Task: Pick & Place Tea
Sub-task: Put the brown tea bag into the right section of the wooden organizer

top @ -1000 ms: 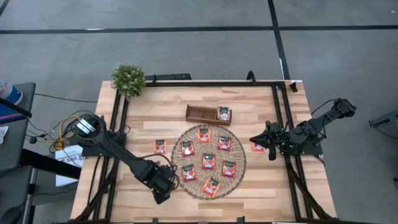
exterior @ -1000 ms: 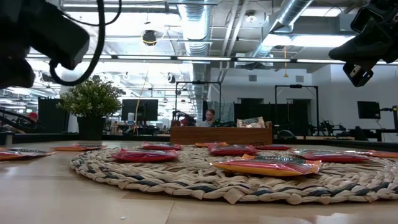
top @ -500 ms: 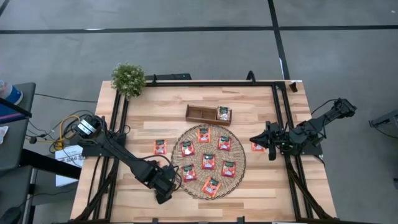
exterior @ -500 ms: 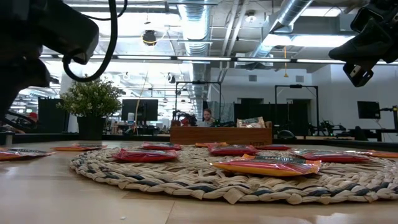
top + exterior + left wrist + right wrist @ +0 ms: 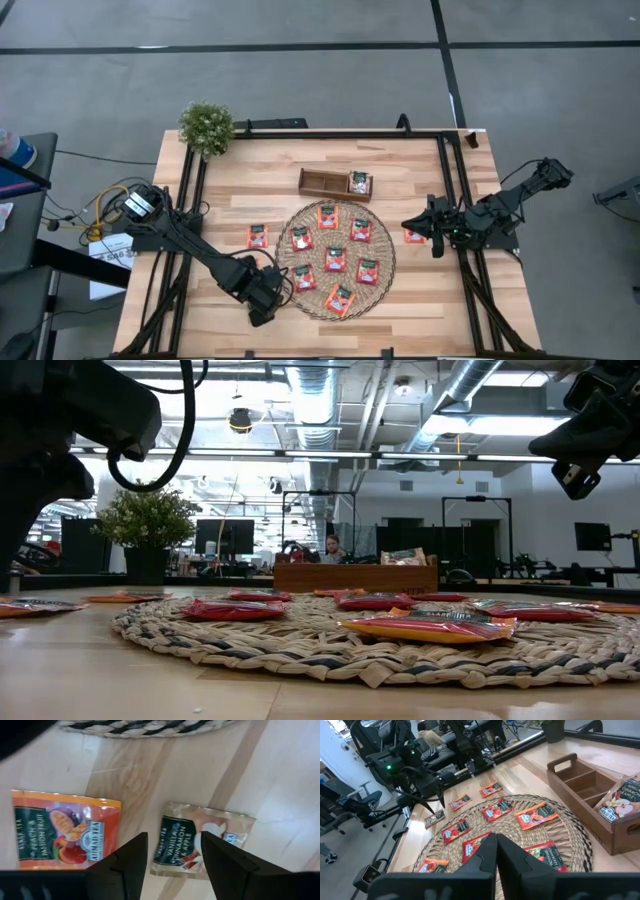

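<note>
So we've got the left end effector down low over the desk, just off the round woven mat on its left side. Its fingers are spread apart with nothing between them, and through the wrist camera we see a pale vanilla-cinnamon-apple sachet lying flat on the wood right under that gap, with an orange peach sachet next to it, not touching.

Most of the tea is on the mat: seven red-orange sachets spread across it. One more red sachet sits on the bare wood left of the mat, another just off its right side. A pale sachet stands in the rightmost slot of the wooden tray behind the mat.

The right end effector hangs above that right-hand sachet, fingers pressed together, holding nothing. A potted plant sits at the far left corner.
</note>
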